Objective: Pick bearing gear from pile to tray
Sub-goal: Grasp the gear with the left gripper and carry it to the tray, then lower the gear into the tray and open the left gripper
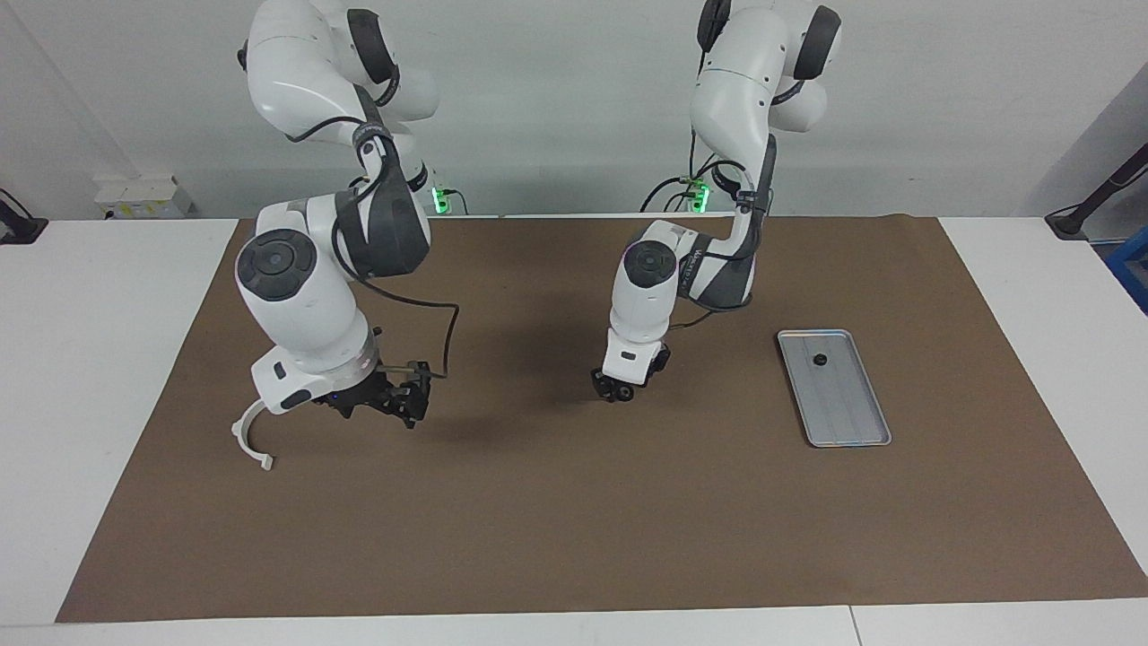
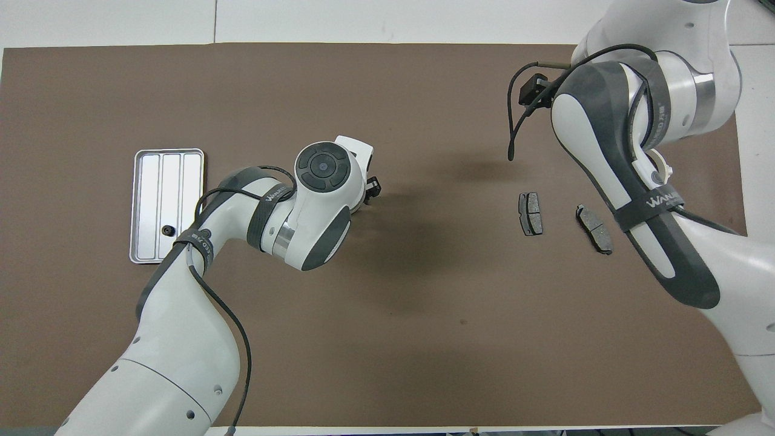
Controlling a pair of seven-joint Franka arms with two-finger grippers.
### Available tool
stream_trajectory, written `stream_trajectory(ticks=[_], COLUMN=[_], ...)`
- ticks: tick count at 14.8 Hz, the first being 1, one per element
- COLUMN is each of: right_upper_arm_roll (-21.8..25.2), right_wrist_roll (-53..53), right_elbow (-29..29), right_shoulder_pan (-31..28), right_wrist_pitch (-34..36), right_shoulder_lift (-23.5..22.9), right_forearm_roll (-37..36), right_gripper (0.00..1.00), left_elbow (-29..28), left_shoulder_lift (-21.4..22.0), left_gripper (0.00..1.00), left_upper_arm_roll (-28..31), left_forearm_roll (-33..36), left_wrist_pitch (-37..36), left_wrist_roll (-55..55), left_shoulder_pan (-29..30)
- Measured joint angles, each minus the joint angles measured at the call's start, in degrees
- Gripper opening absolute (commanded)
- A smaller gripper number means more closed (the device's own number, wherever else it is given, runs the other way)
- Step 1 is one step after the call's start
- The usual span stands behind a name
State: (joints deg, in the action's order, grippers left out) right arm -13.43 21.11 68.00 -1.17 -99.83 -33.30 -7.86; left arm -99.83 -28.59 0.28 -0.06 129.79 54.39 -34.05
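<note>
We judge the task partly done. One small black round piece (image 1: 819, 360) already lies in the tray (image 1: 874, 422), near the end of it closest to the robots, and it is the only thing in there.

The left end effector (image 1: 617, 388) is down low at the brown mat (image 1: 574, 538) on the tabletop, well apart from the tray toward the right arm's end. Dark shapes merge at its tip, so we cannot tell whether another round piece sits there, but it is still spread and only now closing. If there is one, what remains for that piece is the grip, the lift, the carry to the tray and the release.

The right end effector (image 1: 395, 405) hangs spread and empty, much farther from the tray in the same direction, beyond the two brake pads (image 2: 531, 213), toward the far edge of the mat in the overhead view. The white half-ring bracket (image 1: 247, 435) lies farthest from the tray of all. We read both pads and the bracket as parts that stay where they are.

We see no other loose round piece on the mat, so this may be the last one to move.
</note>
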Motion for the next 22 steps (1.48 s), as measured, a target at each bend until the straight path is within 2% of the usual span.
stream_trajectory(ticks=[3,7,10,12,14,17,22], right_upper_arm_roll=[5.02,11.43,13.59,13.82,13.81,13.80,13.81], right_wrist_roll=[-9.35,-18.10,-20.34,-20.45,-20.45,-20.45,-20.45], right_elbow=[1.41,8.13,13.37,15.61,16.96,18.05,19.99], right_shoulder_pan=[1.58,2.50,2.32,2.34,2.44,2.63,3.10], right_wrist_pitch=[-1.04,-4.10,-2.15,3.37,9.02,15.07,17.85], right_shoulder_lift=[2.52,8.59,16.38,22.38,27.72,33.10,36.18], right_forearm_roll=[0.71,4.69,4.82,4.95,5.82,6.58,6.58], right_gripper=[1.00,1.00,1.00,1.00,1.00,1.00,1.00], left_elbow=[1.18,4.74,5.07,4.16,2.89,1.41,-6.36], left_shoulder_lift=[-0.12,0.36,4.14,6.46,7.39,7.40,7.46], left_gripper=[0.00,0.00,0.00,0.00,0.00,0.00,0.00], left_upper_arm_roll=[0.49,1.62,2.12,2.30,2.32,2.17,2.00], left_forearm_roll=[0.02,0.45,0.91,0.93,0.90,0.87,0.87], left_wrist_pitch=[-1.61,-6.66,-13.04,-14.83,-14.84,-14.22,-3.97], left_wrist_roll=[0.02,-0.85,-12.69,-24.46,-35.35,-46.03,-48.72], left_shoulder_pan=[0.04,1.93,8.51,15.31,21.93,28.32,30.58])
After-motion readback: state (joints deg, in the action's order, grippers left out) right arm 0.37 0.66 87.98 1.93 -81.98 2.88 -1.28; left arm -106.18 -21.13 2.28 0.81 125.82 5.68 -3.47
